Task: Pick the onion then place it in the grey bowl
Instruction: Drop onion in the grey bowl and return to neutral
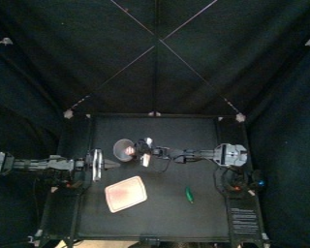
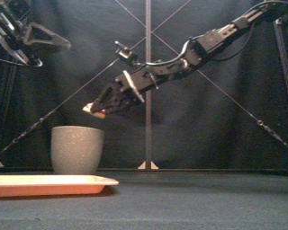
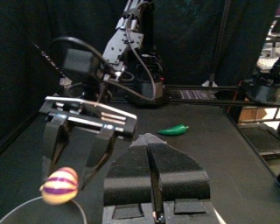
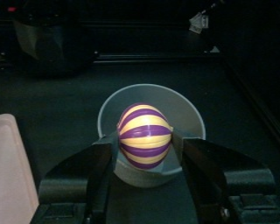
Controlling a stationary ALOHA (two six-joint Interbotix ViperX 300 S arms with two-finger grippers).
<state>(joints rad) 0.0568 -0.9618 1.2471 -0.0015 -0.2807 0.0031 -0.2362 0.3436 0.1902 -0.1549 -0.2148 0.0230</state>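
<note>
right claw [image 2: 105,104] is clamped on the stripy purple onion [image 2: 94,110], hanging it in the air right over the tall grey cup [image 2: 76,148], not touching it. pink tray [image 2: 50,184] lies just in front of the cup. left claw [image 3: 154,157] is parked off on the left, jaws pressed together

onion [image 4: 145,134] above bowl [image 2: 76,148] | tray [image 2: 50,184] before bowl | toy [image 1: 190,195] right of tray

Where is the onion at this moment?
The onion hangs in the right gripper, shut on it, just above the mouth of the grey bowl; in the front view this is left of the middle, behind the pink tray.
</note>
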